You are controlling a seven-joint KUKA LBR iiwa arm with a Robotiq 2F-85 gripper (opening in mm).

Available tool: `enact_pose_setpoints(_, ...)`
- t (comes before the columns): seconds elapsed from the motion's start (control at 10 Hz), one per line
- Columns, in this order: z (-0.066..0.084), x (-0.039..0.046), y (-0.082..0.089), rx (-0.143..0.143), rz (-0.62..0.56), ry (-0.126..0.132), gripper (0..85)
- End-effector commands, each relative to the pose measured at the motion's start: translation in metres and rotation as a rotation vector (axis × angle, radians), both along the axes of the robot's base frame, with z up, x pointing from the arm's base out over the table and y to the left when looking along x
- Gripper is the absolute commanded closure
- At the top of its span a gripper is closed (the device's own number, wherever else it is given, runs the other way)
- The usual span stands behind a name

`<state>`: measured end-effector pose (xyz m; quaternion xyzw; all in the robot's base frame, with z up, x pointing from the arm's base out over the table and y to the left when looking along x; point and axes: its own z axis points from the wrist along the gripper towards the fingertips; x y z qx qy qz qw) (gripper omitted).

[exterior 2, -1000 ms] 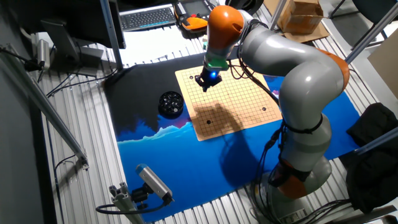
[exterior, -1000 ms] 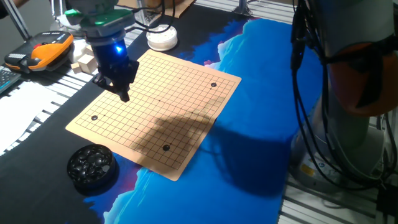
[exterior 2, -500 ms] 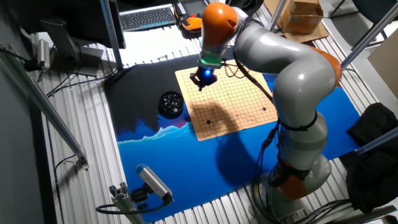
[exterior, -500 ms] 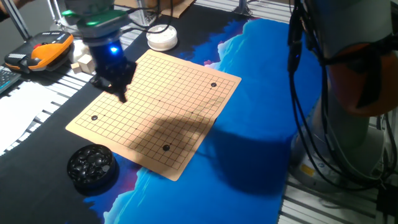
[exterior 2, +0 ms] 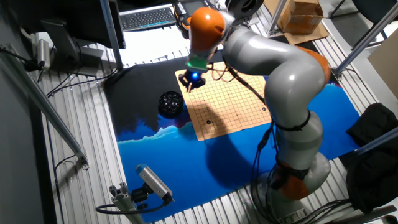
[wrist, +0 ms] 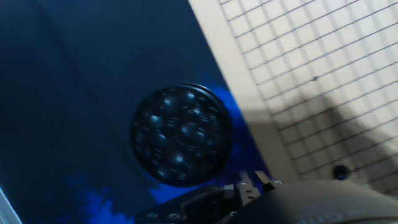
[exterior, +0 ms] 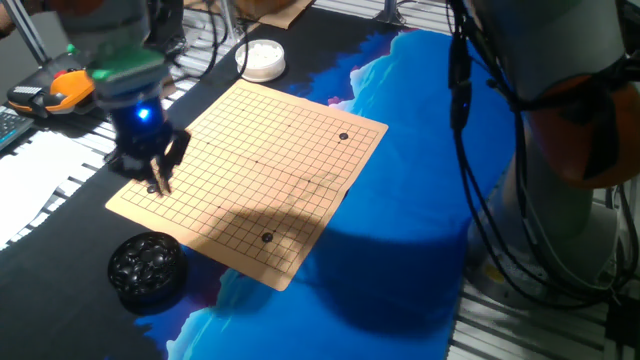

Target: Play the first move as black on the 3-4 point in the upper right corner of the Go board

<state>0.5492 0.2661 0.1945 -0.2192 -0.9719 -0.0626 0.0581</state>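
A blue-and-black mat covers the table under the Go board.

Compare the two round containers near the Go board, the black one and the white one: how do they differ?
The black bowl is dark and open, showing glossy black stones inside; the white container is pale, and its contents cannot be seen. The black bowl sits off the board's near corner on the dark cloth; the white container sits past the far corner. Both are round, low, and off the board.
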Motion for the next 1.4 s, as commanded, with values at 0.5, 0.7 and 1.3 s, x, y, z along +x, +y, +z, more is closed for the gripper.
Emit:
enact_pose_setpoints(0.5, -0.030, 0.0213, 0.033, 0.002, -0.022, -0.030, 68.0)
enact_pose_setpoints(0.7, -0.039, 0.0273, 0.036, 0.009, -0.025, -0.049, 68.0)
enact_pose_setpoints(1.3, -0.038, 0.0282, 0.039, -0.055, 0.103, -0.007, 85.0)
